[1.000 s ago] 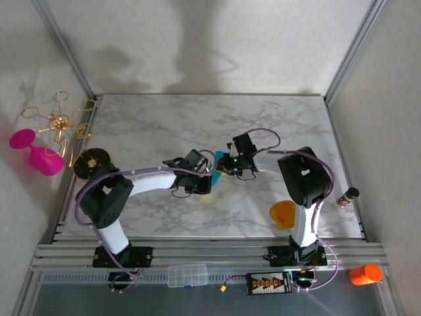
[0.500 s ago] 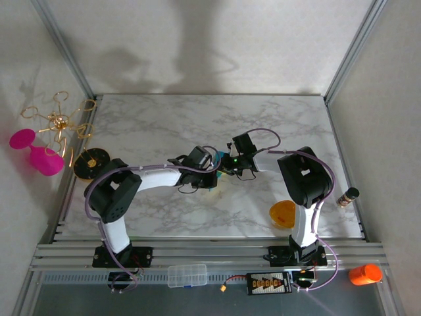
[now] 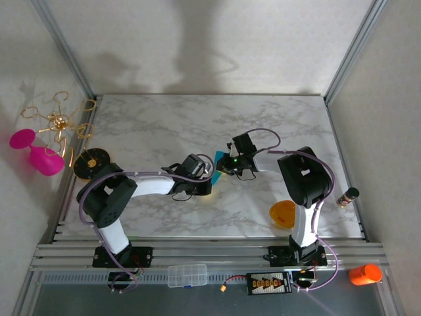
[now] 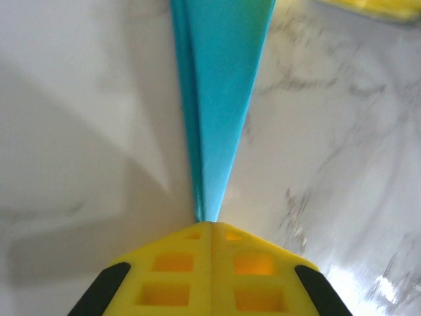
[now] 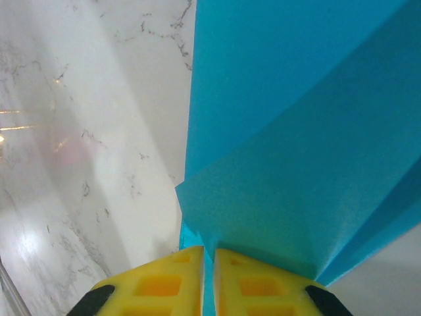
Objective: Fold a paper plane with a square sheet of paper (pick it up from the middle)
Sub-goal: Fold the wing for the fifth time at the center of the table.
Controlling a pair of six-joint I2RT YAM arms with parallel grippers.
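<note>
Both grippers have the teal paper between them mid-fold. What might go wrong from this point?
Tear: if the left gripper and right gripper both pinch the thin teal paper, any pull apart might rip it.
Slip: the left gripper grips just the narrow pointed end, which may slide out.
Crooked crease: near the right gripper the layers splay unevenly, so pressing now could set a skewed fold.

No lettering, brand, number or sign is legible; a small black box [image 3: 266, 284] on the near rail, below the table [image 3: 158, 125], carries orange markings too small to read
</note>
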